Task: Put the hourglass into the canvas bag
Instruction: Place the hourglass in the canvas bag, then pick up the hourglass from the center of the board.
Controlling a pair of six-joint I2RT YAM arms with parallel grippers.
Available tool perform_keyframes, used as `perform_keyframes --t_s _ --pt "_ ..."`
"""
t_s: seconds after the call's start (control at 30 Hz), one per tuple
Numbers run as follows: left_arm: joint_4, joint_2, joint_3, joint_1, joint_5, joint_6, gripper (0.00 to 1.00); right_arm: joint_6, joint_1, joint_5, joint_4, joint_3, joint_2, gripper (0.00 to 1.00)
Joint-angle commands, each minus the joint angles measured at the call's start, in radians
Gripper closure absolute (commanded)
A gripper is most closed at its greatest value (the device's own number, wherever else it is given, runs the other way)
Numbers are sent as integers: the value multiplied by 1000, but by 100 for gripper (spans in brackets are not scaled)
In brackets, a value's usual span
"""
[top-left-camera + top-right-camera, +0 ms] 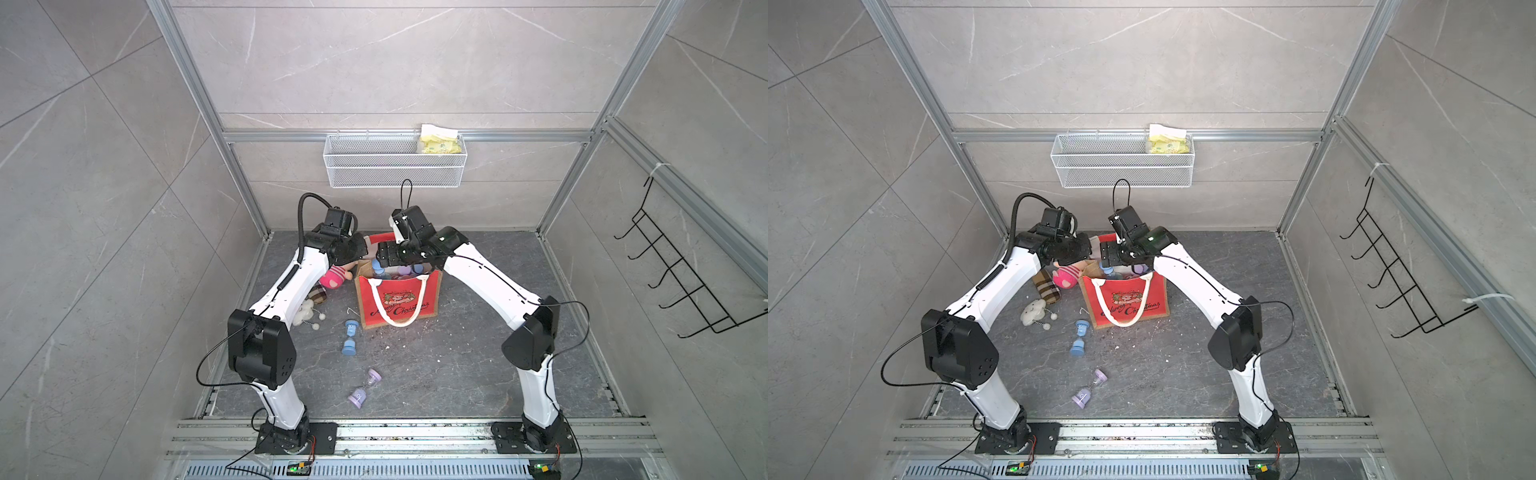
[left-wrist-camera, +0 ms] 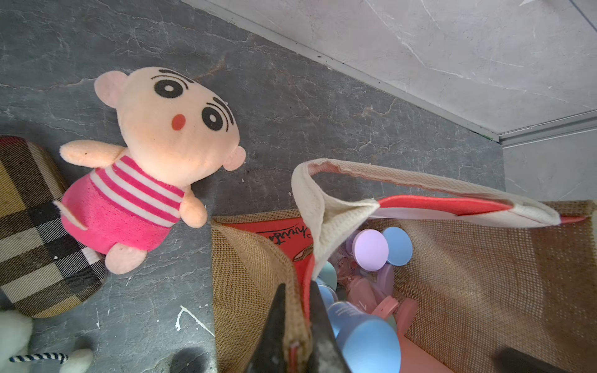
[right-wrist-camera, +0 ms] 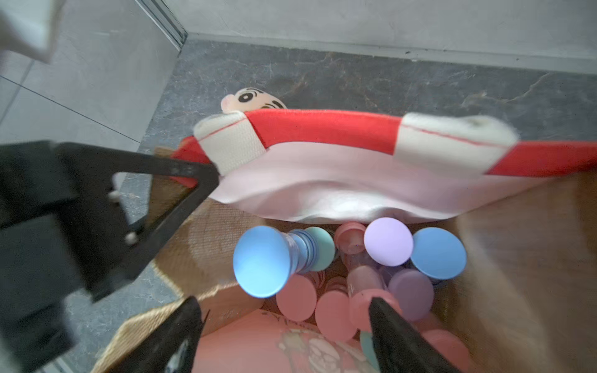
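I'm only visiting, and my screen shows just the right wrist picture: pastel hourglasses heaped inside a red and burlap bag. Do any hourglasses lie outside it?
Observer: Yes. A blue plastic hourglass lies on its side just before the printed red front of the boxy burlap-sided canvas bag.
Operator: Only that one?
Observer: No, a purple plastic hourglass lies alone, farther out from the bag than the blue one.
Operator: What is the black claw at the bag's corner doing?
Observer: That left gripper is shut on the bag's burlap side wall, pinching its rim.
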Motion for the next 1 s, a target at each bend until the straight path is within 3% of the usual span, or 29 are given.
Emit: perform_keyframes --t_s 0.0,0.23,0.43,0.6,0.97 --pt "2 -61 33 16 13 40 100 -16 7 30 2 -66 -103 13" --pt "-14 -59 40 24 38 49 100 -24 96 108 -92 -130 -268 7" --pt "-43 -52 63 32 49 71 100 55 302 249 -214 -231 -371 4" --pt "-50 -53 73 41 56 78 100 186 472 289 -207 -411 -439 4" --pt "-59 -32 88 43 78 76 100 448 677 211 -44 -600 -288 3"
